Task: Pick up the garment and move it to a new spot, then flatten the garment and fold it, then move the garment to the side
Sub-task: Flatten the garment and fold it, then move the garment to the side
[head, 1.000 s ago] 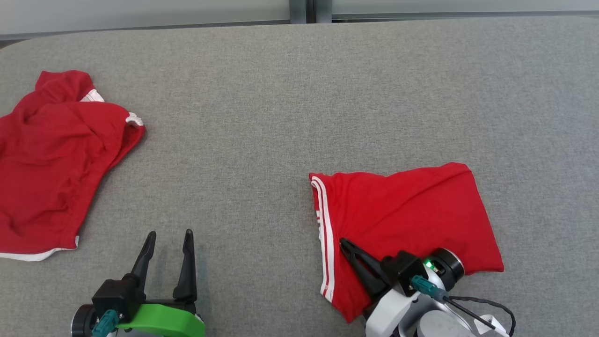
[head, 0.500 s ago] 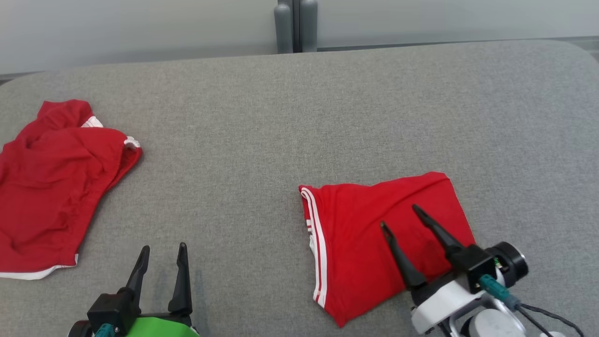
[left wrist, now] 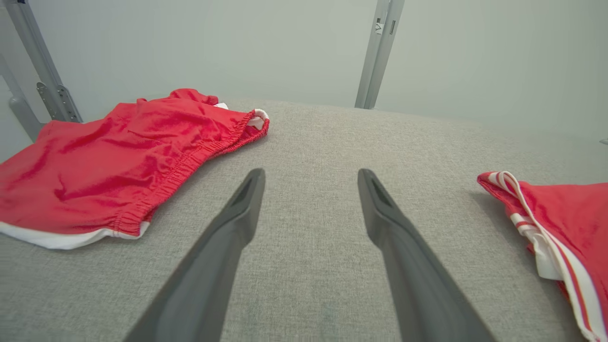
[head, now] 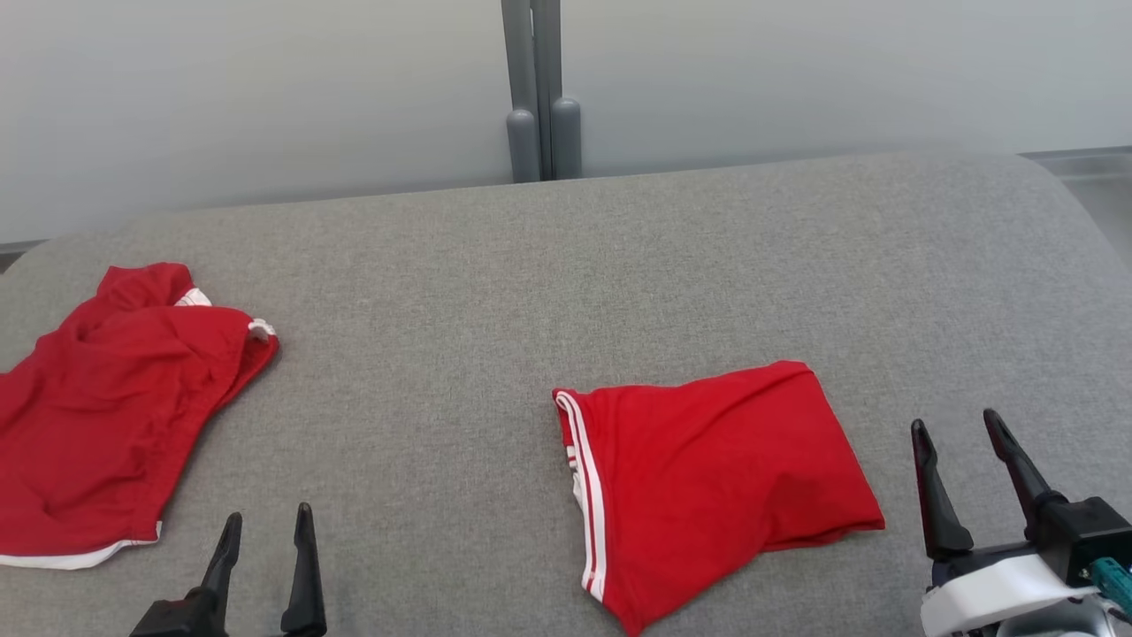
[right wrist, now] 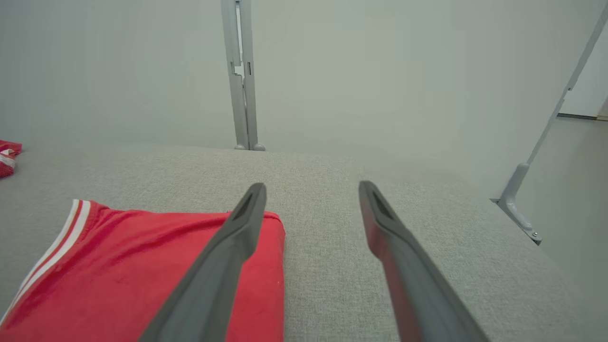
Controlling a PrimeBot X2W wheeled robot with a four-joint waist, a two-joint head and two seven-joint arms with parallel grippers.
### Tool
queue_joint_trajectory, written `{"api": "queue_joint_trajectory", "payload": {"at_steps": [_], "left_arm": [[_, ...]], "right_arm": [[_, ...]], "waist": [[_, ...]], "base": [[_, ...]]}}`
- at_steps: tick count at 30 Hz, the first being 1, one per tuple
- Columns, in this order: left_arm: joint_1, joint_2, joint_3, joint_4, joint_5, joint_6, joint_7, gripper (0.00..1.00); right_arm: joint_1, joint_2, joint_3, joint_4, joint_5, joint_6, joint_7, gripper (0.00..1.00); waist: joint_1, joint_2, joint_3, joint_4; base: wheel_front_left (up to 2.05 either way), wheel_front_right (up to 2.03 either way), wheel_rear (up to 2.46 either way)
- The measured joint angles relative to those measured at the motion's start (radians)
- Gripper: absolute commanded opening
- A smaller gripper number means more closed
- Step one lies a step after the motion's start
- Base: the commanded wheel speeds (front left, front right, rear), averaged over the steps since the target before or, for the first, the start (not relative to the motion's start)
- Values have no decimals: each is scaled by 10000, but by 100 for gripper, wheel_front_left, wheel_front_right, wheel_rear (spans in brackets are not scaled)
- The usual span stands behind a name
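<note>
I judge the folded red, white-striped garment (head: 716, 469) placed aside. My left gripper (head: 270, 513) and right gripper (head: 953, 421) stand fully spread, empty. Next, probably: pinch the waistband of the crumpled red garment (head: 106, 398).

- I can read no word, number or brand mark anywhere in front of me.
- The grey post (left wrist: 376, 61) behind the bench (left wrist: 308, 142) carries a small dark mark near its top, too small for me to read.
- The white stripes along the edge of the folded red garment (head: 707, 478) are plain trim, not lettering.
</note>
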Motion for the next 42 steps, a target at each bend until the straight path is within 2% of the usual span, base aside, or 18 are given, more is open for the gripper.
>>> {"api": "queue_joint_trajectory", "payload": {"at_steps": [5,18,34,37,40,42], "left_arm": [[311,0,441,105,171,-40,0,100],[389,-8,583,201,290,-251,0,100],[389,-27,546,221,286,-297,0,100],[415,-31,558,196,263,-299,0,100],[472,-35,598,130,226,-307,0,100],[477,-36,612,90,222,-307,0,100]], "right_arm": [[359,213,-384,393,125,0,0,100],[614,458,-1024,1264,61,0,0,100],[388,414,-546,1396,-8,0,0,100],[267,376,-86,1843,545,2,21,100],[-488,-27,374,1582,1473,0,1216,100],[-1108,-443,644,1091,2291,-6,2692,100]], "waist": [[0,0,-288,5],[0,0,-408,352],[0,0,-353,371],[0,0,-352,333],[0,0,-334,237],[0,0,-309,162]], "base": [[0,0,0],[0,0,0],[0,0,0],[0,0,0],[0,0,0],[0,0,0]]}}
